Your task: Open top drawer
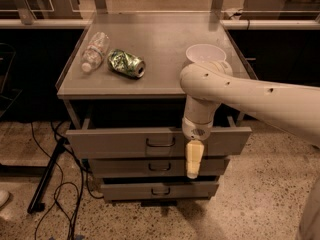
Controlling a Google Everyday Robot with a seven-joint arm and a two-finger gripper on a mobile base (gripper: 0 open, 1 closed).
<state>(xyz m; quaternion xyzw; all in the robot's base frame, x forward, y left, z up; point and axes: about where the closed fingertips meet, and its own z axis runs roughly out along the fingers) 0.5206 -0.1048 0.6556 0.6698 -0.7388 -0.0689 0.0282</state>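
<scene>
The top drawer (pixel 115 143) is the widest grey front panel of the cabinet. It stands pulled out toward me, with a dark gap behind its front. Its small rectangular handle (pixel 160 142) sits at the panel's centre. My gripper (pixel 192 168) hangs from the white arm, pointing down in front of the drawer fronts. It is just right of the handle and apart from it. Its cream fingers (pixel 193 156) reach down over the middle drawer (pixel 125 166). The bottom drawer (pixel 130 190) is below.
On the cabinet top (pixel 160 44) lie a clear plastic bottle (pixel 94 51), a crushed green can (pixel 126 63) and a white bowl (pixel 205 54). Cables and a black stand leg (pixel 47 176) lie on the floor to the left. A counter edge runs behind.
</scene>
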